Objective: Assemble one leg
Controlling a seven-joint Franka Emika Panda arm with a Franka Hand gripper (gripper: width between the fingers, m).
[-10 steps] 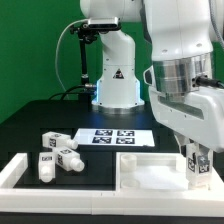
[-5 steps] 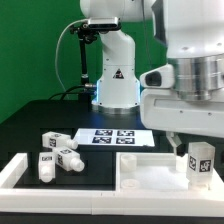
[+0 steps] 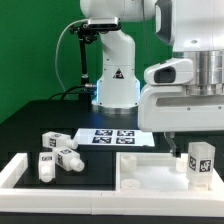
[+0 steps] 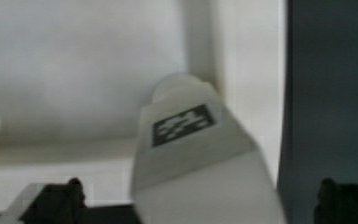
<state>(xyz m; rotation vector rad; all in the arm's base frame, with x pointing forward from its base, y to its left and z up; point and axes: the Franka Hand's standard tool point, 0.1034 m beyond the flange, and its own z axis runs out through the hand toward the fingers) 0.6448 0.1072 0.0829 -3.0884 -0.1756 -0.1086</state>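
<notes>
A white square leg (image 3: 200,163) with a black-and-white tag stands upright on the wide white panel (image 3: 150,176) at the exterior view's right. My gripper (image 3: 196,138) hangs just above it, open and empty. One dark finger (image 3: 172,146) shows to the leg's left. In the wrist view the leg (image 4: 194,140) rises between my two fingertips (image 4: 60,196), which stand wide apart on either side without touching it; my gripper (image 4: 202,200) holds nothing. Three more tagged legs (image 3: 58,155) lie loose on the black table at the left.
The marker board (image 3: 115,137) lies flat behind the panel. The robot base (image 3: 115,88) stands at the back centre. A white L-shaped rim (image 3: 14,176) borders the table's front left corner.
My gripper has opened around the leg, which stays standing on the panel. The fingers, low beside the leg a second ago, are now wider apart beside it.
</notes>
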